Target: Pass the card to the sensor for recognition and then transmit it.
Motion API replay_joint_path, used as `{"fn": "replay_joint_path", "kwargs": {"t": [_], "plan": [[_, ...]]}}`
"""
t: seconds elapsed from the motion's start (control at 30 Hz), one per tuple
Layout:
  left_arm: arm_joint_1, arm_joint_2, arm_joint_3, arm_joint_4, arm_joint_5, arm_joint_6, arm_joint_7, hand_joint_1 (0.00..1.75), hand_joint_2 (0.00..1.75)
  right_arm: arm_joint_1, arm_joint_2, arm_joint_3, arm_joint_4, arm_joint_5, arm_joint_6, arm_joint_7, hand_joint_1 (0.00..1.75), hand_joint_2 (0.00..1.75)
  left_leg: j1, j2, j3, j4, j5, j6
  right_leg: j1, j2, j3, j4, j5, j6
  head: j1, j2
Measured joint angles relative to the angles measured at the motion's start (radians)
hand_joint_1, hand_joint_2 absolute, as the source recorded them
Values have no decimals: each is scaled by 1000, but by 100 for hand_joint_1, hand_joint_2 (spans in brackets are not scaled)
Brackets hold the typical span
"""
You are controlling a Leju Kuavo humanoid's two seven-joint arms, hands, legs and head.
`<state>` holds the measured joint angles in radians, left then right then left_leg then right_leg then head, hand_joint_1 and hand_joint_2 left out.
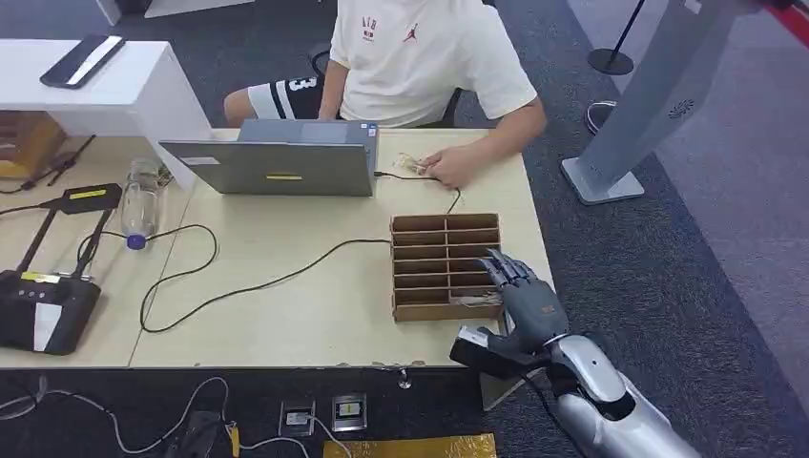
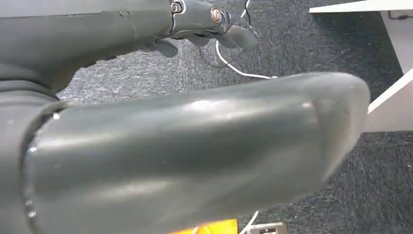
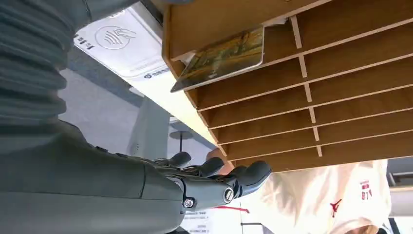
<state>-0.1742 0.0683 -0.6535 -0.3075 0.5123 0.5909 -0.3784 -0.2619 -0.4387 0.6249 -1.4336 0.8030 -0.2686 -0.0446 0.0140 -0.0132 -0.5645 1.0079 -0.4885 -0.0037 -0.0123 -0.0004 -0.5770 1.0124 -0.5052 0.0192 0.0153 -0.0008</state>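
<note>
The card (image 3: 221,58) has a yellow-green picture on its face. It lies tilted in the nearest slot of the wooden rack (image 1: 445,265), at the right end, with one corner sticking out over the edge. The sensor (image 3: 125,46) is a flat white reader with a contactless sign, just beside the rack's near side.

A pale wooden table (image 1: 315,315) carries a grey laptop (image 1: 277,162), a clear bottle (image 1: 141,200) lying on its side, a black cable (image 1: 238,286), black devices (image 1: 43,305) at its left end, and a brown slotted card rack (image 1: 445,265) (a card (image 3: 221,58) lies in its nearest slot).
</note>
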Motion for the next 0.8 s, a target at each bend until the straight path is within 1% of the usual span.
{"fn": "replay_joint_path", "kwargs": {"t": [0.57, 0.6, 0.63, 0.73, 0.8], "plan": [[0, 0, 0, 0, -2, 0, 2, 0, 0, -4, 12, -1, 53, -2, 0, -1, 0, 175, 0, 0, 0, 0, 0, 0, 0, 0, 0, 0, 0, 0, 0, 0], [0, 0, 0, 0, -2, -1, 2, 0, 0, -3, 13, -1, 54, 4, -2, 9, 21, 175, 0, 0, 0, 0, 0, 0, 0, 0, 0, 0, 0, 0, 0, 0], [0, 0, 0, 0, 0, -1, 2, 0, 0, -1, 16, -1, 55, 10, -2, 18, 175, 175, 0, 0, 0, 0, 0, 0, 0, 0, 0, 0, 0, 0, 0, 0], [0, 0, 0, 0, 1, -1, 2, 0, 0, 3, 22, 0, 55, 11, 4, 27, 175, 175, 0, 0, 0, 0, 0, 0, 0, 0, 0, 0, 0, 0, 0, 0], [0, 0, 0, 0, 2, -1, 3, 0, 0, 2, 23, -2, 55, -14, 19, 17, 175, 175, 0, 0, 0, 0, 0, 0, 0, 0, 0, 0, 0, 0, 0, 0]]}}
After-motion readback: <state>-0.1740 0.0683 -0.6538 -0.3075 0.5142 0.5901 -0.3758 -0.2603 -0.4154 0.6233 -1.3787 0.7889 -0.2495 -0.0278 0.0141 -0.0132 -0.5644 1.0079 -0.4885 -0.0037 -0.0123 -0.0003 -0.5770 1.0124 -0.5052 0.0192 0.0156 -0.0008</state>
